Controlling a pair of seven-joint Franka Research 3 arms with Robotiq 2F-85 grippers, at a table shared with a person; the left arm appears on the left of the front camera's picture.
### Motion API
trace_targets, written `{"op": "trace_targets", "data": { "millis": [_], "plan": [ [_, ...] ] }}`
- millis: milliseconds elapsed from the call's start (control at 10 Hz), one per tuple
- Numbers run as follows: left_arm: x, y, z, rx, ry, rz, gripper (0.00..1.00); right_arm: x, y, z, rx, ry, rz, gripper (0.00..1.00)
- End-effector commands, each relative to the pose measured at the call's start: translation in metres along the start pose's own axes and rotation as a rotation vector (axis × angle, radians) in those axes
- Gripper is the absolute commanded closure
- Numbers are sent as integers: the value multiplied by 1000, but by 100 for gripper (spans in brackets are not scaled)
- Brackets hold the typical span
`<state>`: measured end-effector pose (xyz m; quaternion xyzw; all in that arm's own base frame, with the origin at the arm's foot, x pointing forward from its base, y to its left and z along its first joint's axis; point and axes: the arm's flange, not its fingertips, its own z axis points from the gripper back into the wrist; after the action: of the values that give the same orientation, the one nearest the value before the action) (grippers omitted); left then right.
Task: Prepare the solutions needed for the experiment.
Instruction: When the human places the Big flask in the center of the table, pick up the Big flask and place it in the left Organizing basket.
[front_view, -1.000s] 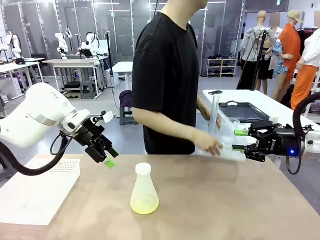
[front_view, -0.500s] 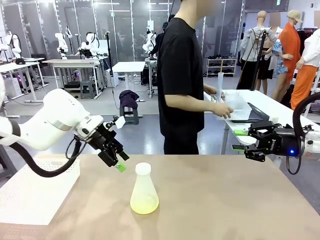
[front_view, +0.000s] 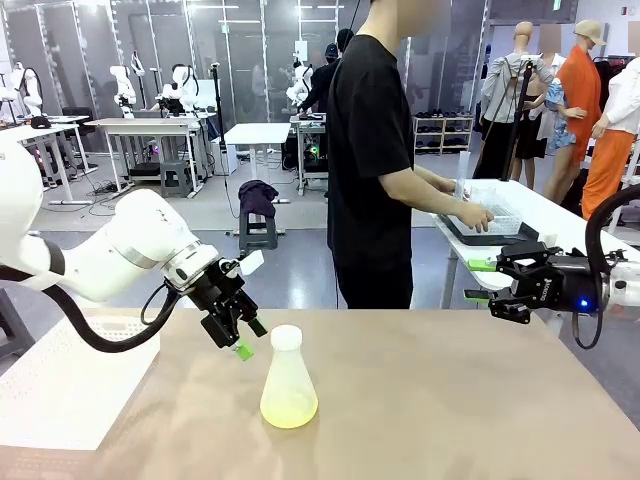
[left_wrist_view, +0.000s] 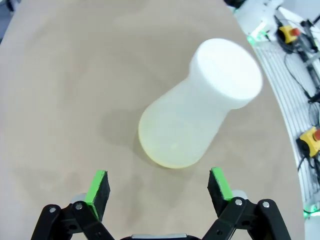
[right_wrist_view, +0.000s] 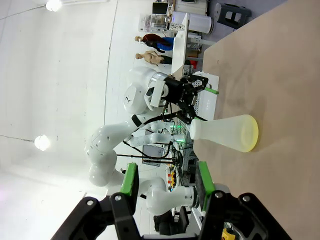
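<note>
Lone flask (front_view: 288, 380) amid bare tabletop (front_view: 450, 400)

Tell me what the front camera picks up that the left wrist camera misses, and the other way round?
Front view alone: the person turned to a side table, hands at a tray, and the right tool hanging open and empty at the table's right edge. Left wrist view alone: a top-down look past the left tool's green fingertips, spread wide, with yellow-and-red buttons off the table edge. Both: the frosted flask with a white cap and pale yellow-green liquid, standing on the brown table, and the left tool close to it without touching.
</note>
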<state>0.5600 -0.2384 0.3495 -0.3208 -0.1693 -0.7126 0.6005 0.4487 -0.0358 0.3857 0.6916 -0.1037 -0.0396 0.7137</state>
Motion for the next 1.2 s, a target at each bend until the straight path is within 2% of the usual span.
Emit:
{"op": "trace_targets", "data": {
  "millis": [0, 800, 1100],
  "plan": [
    [-5, 7, 4, -74, -51, -68, 0, 1, 2, 0, 7, -3, 5, 41],
    [-8, 35, -19, -199, -353, -225, 0, 1, 2, 0, 7, -3, 5, 41],
    [-21, 36, -16, -272, -408, -274, 0, 1, 2, 0, 7, -3, 5, 41]
  ]
}}
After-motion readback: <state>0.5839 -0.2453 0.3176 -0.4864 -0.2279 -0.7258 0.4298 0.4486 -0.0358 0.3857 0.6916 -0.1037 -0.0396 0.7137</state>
